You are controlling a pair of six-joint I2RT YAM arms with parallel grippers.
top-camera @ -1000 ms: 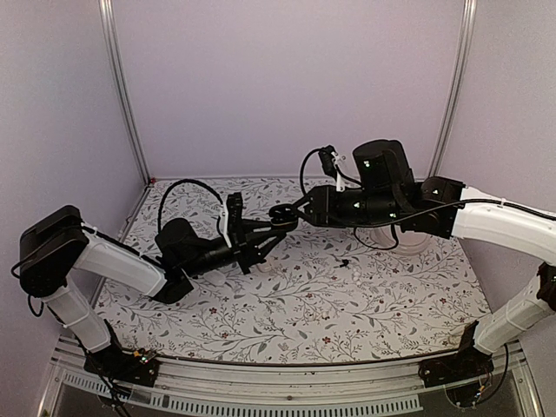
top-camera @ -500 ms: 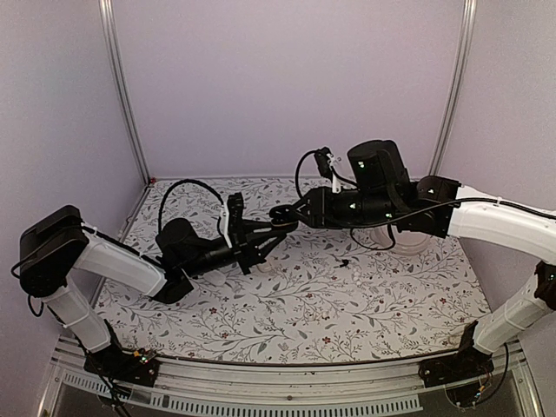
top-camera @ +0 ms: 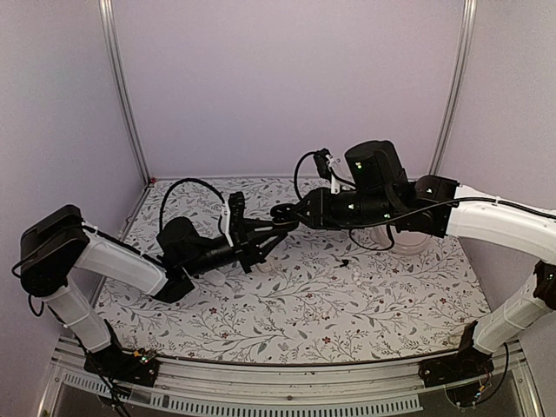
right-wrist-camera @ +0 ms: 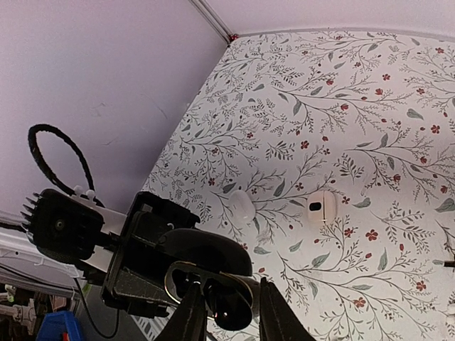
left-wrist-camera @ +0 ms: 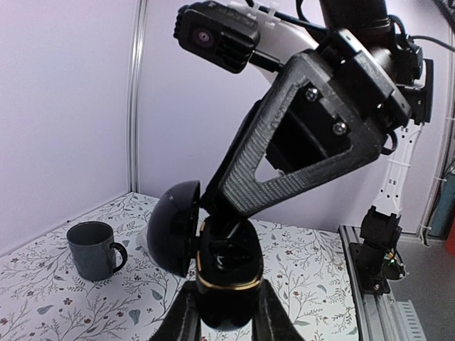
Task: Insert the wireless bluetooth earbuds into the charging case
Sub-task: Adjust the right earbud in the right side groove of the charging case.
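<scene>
The left arm (top-camera: 113, 261) reaches from the near left corner toward the middle of the table (top-camera: 347, 313). The left gripper (left-wrist-camera: 229, 298) is clamped on the lower body of the charging case (left-wrist-camera: 226, 273), one finger on each side, and holds it clear of the table surface. The case is black with a gold rim at its mouth. Its long axis continues the line of the left fingers, running from near left to far right, and the mouth points away from the left gripper, toward the right one. The lid (left-wrist-camera: 174, 227) is hinged fully open and stands beside the mouth, still joined at the hinge. The right gripper (right-wrist-camera: 229, 291) meets the case from the far right, with its fingertips at the open mouth and one finger (left-wrist-camera: 284, 149) slanting down into it. A dark rounded piece (right-wrist-camera: 229, 314) sits between the right fingertips at the rim and may be an earbud, though the view is too dark to confirm. A gap shows between the right jaws, but whether they pinch that piece cannot be determined. On the table below the case lie two small white objects (right-wrist-camera: 242, 206) (right-wrist-camera: 320, 208), side by side and apart. Farther back, in the left wrist view, a dark mug (left-wrist-camera: 91, 249) stands upright on the table.
</scene>
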